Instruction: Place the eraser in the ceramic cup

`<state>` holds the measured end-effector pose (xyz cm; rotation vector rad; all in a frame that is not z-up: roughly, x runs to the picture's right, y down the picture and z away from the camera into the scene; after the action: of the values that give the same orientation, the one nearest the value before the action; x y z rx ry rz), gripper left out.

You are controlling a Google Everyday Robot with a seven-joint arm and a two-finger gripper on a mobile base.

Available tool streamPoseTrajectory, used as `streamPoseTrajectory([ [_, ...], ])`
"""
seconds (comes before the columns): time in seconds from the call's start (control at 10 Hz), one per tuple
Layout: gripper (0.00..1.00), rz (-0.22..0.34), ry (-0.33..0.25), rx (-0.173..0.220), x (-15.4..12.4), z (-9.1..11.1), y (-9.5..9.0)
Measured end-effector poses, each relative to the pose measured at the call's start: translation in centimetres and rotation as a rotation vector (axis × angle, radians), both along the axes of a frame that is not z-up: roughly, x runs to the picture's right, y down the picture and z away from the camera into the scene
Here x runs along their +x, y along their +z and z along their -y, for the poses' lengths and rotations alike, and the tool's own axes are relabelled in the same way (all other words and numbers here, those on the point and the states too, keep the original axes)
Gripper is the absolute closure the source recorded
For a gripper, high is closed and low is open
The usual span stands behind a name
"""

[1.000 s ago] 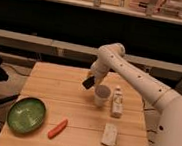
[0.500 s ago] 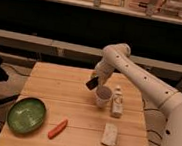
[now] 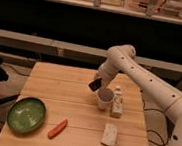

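Moved: gripper (image 3: 95,84) and the arm's elbow have shifted a little to the right since half a second ago, closer to the ceramic cup (image 3: 104,98); the cup has also moved a little to the right; everything else on the table has stayed put.
Gripper: white, hanging just above the table, touching or almost touching the cup's upper left rim.
Grip: cannot tell how wide it stands or whether it holds anything.
Eraser: cannot be told apart from the gripper.
Ceramic cup: upright, right of the table's middle.
Whitish bottle (image 3: 117,102): upright, just right of the cup, touching or nearly so.
Pale block (image 3: 109,135): near edge, nearer than the bottle.
Carrot (image 3: 57,128): lying slantwise, near edge, between bowl and block.
Green bowl (image 3: 26,114): near left corner.
Wooden table (image 3: 62,91): carries all of these.
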<state>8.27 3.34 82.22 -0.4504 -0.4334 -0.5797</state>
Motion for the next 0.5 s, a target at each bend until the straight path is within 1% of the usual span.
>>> streamPoseTrajectory([
  [0.3, 1.0, -0.008, 0.021, -0.007, 1.0, -0.2, -0.3],
  [0.5, 1.0, -0.016, 0.03, -0.02, 2.1, -0.6, -0.7],
])
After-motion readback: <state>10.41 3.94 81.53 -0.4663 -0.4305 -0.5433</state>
